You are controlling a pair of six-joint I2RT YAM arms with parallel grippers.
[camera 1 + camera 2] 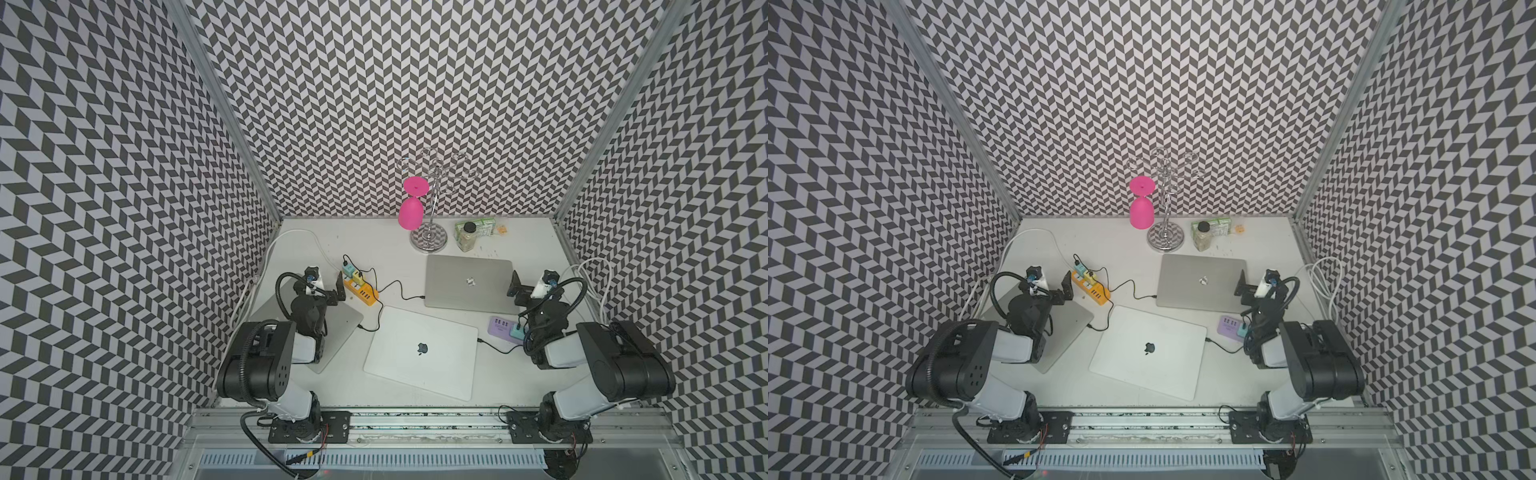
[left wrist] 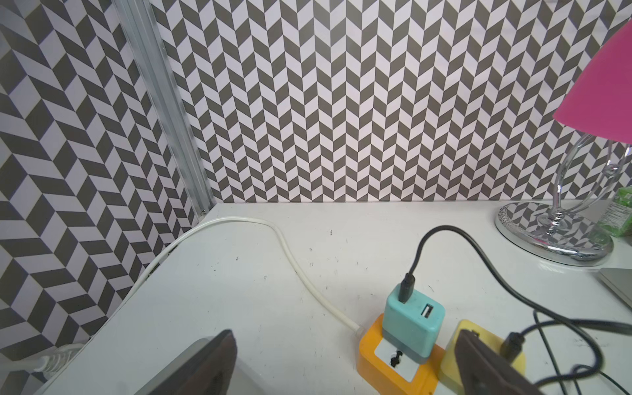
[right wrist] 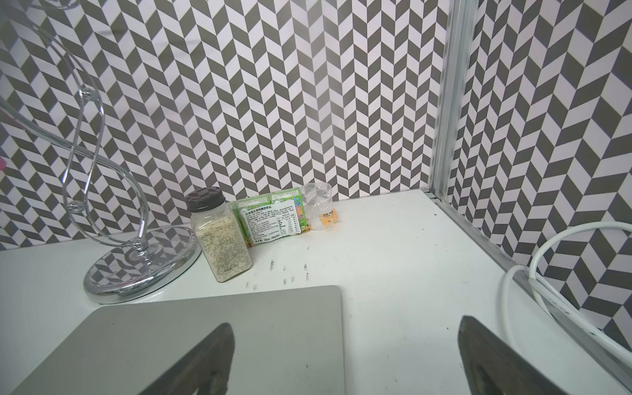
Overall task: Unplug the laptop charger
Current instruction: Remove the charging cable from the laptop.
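1. The left gripper has its jaws fully apart and holds nothing. It hovers at the orange power strip, left of centre in both top views.
2. The right gripper is equally wide and empty, above the right edge of the grey laptop.
3. Target: a teal charger brick and a yellow charger brick sit plugged into the strip, each feeding a black cable. Which brick the task means cannot be told.
4. Probable step: approach. Centre the jaws on one brick's flat sides, never on its cable, and extract straight along the prongs. The light strip may lift with the brick, so bracing it seems advisable.
5. Clearance: bare table lies beyond the strip toward the upper left corner. Cable loops crowd the strip's right side. The glass rack stands well apart, upper centre.
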